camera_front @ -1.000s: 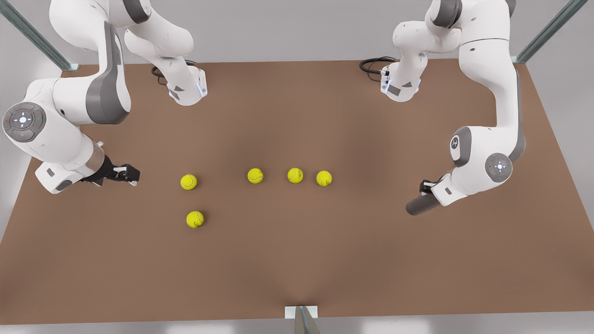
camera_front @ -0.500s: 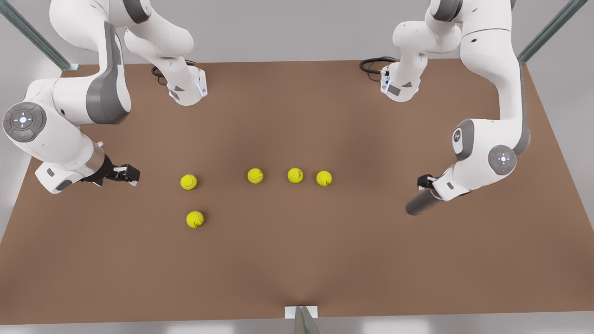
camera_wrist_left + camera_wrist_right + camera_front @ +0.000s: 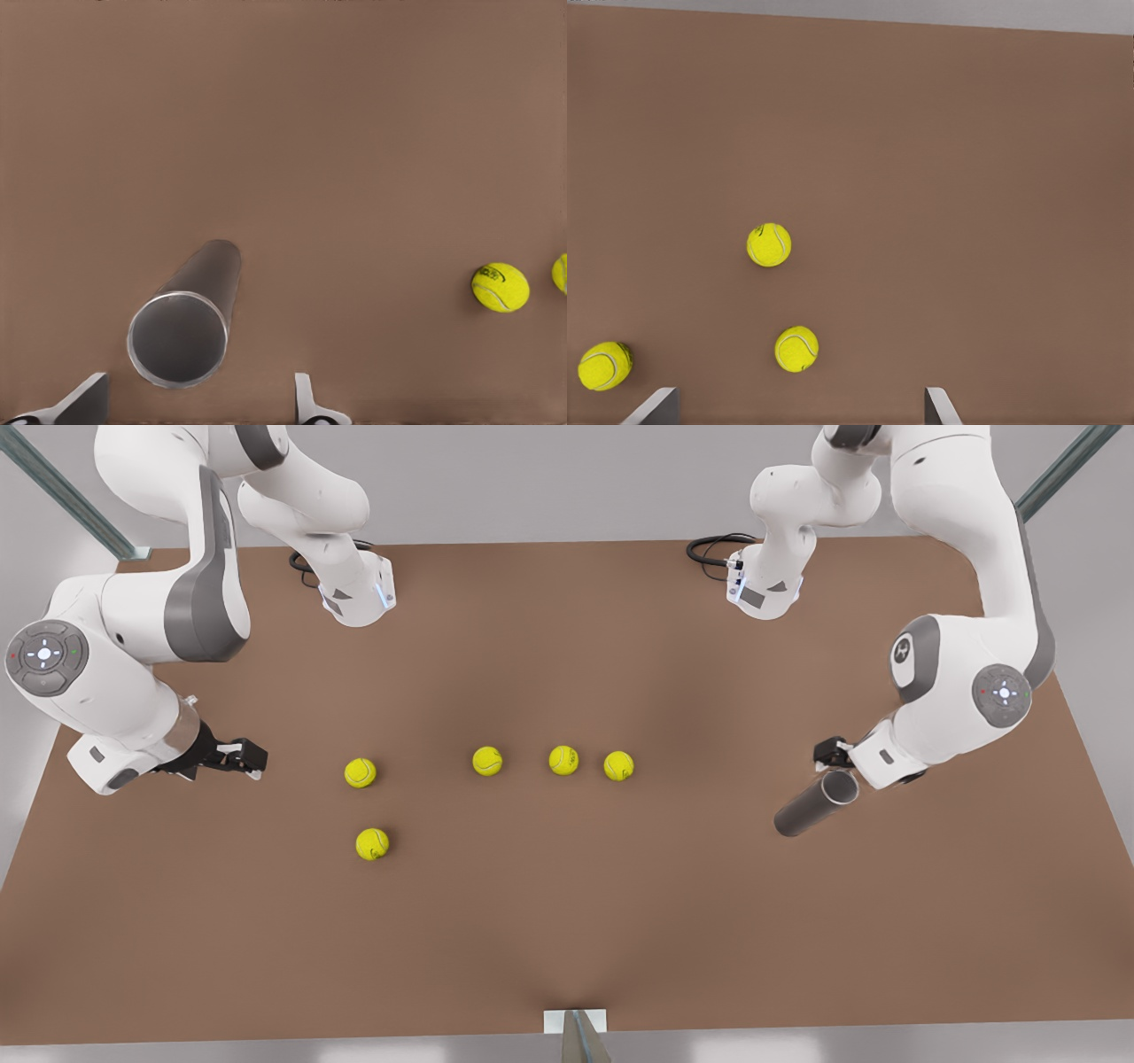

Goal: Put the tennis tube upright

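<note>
On the front view's left, the right hand (image 3: 252,757) sits low over the brown surface (image 3: 567,921) exactly where it was a second ago; its fingers (image 3: 656,405) are spread apart with nothing between them, and this arm waits. Ahead of it lie five tennis balls — one close by (image 3: 360,772), one nearer the front edge (image 3: 372,843), and a row of three (image 3: 563,760) toward the middle — none of which has shifted.

On the front view's right, the left hand (image 3: 834,757) has changed most: over the last second its arm has risen and swung back toward the far right, uncovering the tube's open end, which the wrist hid before. The hand now hovers just behind and above that end. Its fingers (image 3: 306,403) stand wide apart, and the tube is not clamped between them.

The tennis tube (image 3: 813,804) stands upright on the surface, well to the right of the balls, its position unchanged — a plain grey metallic cylinder rising from its closed end toward the hand. In the left wrist view the tube (image 3: 186,319) shows a hollow dark interior ringed by a thin light rim.
</note>
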You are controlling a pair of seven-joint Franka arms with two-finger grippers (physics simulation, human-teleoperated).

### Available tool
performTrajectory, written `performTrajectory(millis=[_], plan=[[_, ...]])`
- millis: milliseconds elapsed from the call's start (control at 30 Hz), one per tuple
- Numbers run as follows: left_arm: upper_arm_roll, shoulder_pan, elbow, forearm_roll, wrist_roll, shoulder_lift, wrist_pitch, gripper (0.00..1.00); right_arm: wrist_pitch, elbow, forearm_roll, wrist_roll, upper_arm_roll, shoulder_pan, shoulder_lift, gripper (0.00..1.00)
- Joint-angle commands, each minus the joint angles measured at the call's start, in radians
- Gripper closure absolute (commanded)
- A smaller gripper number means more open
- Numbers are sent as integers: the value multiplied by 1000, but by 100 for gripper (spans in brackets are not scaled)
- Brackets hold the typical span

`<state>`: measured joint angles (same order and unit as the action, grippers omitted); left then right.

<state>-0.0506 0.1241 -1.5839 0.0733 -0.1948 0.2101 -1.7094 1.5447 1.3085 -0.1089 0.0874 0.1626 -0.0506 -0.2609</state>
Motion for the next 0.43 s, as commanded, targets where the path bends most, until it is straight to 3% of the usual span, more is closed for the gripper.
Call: performTrajectory(millis=[0, 67, 400], plan=[[0, 0, 25, -43, 0, 0, 30, 0, 0, 0, 0, 0, -1, 0, 0, 0], [-2, -1, 105, -75, -2, 2, 123, 0, 0, 0, -2, 0, 0, 0, 0, 0], [-2, -3, 102, -81, -3, -21, 129, 0, -2, 0, -8, 5, -1, 8, 2, 0]])
